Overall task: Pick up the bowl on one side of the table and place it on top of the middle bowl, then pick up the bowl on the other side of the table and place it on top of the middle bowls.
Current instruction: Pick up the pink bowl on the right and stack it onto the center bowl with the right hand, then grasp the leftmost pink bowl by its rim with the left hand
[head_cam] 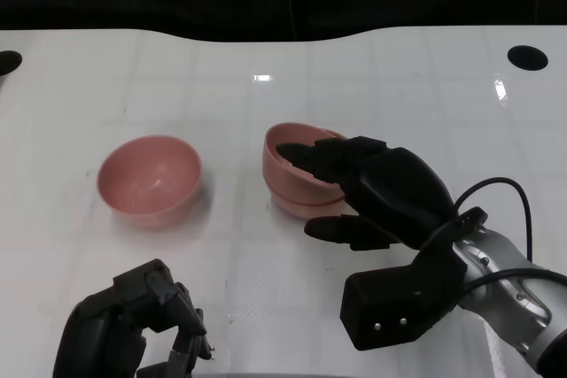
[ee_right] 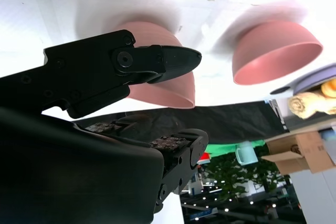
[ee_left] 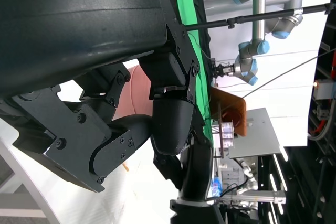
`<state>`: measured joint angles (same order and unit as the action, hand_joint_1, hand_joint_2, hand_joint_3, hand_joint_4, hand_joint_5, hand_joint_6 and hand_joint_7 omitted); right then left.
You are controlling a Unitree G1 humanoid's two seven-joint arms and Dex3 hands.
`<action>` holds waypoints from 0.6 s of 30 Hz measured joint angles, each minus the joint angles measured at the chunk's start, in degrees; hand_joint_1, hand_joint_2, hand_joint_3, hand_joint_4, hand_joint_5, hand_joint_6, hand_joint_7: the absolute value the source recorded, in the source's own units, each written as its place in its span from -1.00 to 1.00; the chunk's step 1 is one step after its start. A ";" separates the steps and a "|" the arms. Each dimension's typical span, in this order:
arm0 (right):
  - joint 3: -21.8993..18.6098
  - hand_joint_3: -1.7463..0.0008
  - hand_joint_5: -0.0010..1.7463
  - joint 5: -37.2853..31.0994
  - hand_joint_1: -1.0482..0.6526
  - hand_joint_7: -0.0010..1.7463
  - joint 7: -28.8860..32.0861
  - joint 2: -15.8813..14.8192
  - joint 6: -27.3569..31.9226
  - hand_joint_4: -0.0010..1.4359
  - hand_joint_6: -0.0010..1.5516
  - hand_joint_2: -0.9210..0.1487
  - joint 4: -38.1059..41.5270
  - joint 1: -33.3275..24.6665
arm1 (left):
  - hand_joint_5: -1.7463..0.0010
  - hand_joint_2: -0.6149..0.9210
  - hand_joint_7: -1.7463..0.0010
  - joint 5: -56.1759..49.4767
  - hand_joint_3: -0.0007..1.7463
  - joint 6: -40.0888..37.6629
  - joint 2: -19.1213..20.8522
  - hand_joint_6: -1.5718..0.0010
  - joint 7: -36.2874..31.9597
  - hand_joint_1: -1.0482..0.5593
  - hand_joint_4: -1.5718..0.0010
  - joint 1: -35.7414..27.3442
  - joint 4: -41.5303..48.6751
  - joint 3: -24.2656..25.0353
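Two pink bowls [head_cam: 297,185] sit stacked at the table's middle, the upper one tilted inside the lower; they also show in the right wrist view [ee_right: 167,88]. My right hand [head_cam: 376,188] hangs over the stack's right side. One of its fingers [head_cam: 299,155] reaches over the upper bowl, and the others lie spread outside the near wall, with a visible gap to the bowl. A third pink bowl [head_cam: 149,179] stands alone on the left, seen too in the right wrist view [ee_right: 275,53]. My left hand [head_cam: 133,325] hovers at the near edge, its fingers curled in on nothing.
The white table [head_cam: 266,77] runs wide, with a round black hole [head_cam: 528,57] at the far right and another [head_cam: 7,61] at the far left. A black cable [head_cam: 509,190] loops above my right forearm.
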<state>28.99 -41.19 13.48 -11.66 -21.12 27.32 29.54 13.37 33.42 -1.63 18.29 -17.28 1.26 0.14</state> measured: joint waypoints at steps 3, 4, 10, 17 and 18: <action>-1.23 0.68 -0.94 1.04 -0.55 -0.97 -0.42 -1.06 -2.13 -0.51 -0.66 -1.00 -2.78 -2.27 | -0.86 0.36 -0.57 -0.71 0.45 -0.18 -0.01 -0.13 -0.25 0.14 -0.16 0.03 0.00 0.00; -1.77 0.69 -0.93 1.48 -0.54 -0.96 -0.45 -1.52 -2.89 -0.48 -0.64 -1.00 -3.75 -3.11 | -0.86 0.36 -0.57 -1.18 0.45 -0.21 -0.02 -0.13 -0.41 0.14 -0.16 0.03 -0.01 0.00; -4.67 0.73 -0.85 5.02 -0.47 -0.91 -0.97 -3.89 -7.74 -0.36 -0.52 -1.00 -8.94 -8.48 | -0.86 0.37 -0.59 -1.33 0.45 -0.65 -0.18 -0.11 -0.78 0.15 -0.14 0.01 -0.04 -0.06; -9.01 0.86 0.08 10.23 -0.30 -0.62 -1.02 -4.92 -15.84 -0.59 -0.33 -1.00 -12.99 -15.52 | -0.86 0.40 -0.58 -0.88 0.44 -0.69 -0.34 -0.10 -0.78 0.18 -0.13 0.06 -0.05 -0.02; -9.57 0.87 0.11 10.75 -0.28 -0.59 -0.89 -4.91 -17.26 -0.57 -0.31 -1.00 -13.17 -16.43 | -0.86 0.40 -0.58 -0.63 0.44 -0.69 -0.37 -0.11 -0.78 0.18 -0.13 0.08 -0.03 -0.01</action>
<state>19.42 -30.43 12.59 -16.58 -38.37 14.15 13.11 12.74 32.73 -2.00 17.51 -17.19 1.23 0.13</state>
